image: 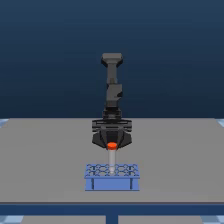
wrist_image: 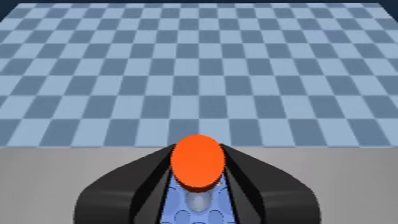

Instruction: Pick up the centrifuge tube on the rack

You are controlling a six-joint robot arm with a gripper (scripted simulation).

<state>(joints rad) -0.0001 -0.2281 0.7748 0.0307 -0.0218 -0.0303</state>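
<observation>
- exterior view: the gripper [image: 112,143] sits straight above the blue rack [image: 112,183]; the centrifuge tube [image: 112,156] stands upright, orange-red cap at the fingertips, lower end at the rack's top holes.
- wrist view: dark fingers [wrist_image: 142,182] flank the cap closely, apparently pinching it; contact unclear.
- no writing readable.

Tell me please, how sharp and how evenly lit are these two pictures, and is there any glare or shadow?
Exterior view: soft and blocky, the rack holes smeared, the centrifuge tube faint; flat light, no clear shadows on the table. Wrist view: the cap very close, large and blurred at its edge, the gripper dark, without glare.
</observation>
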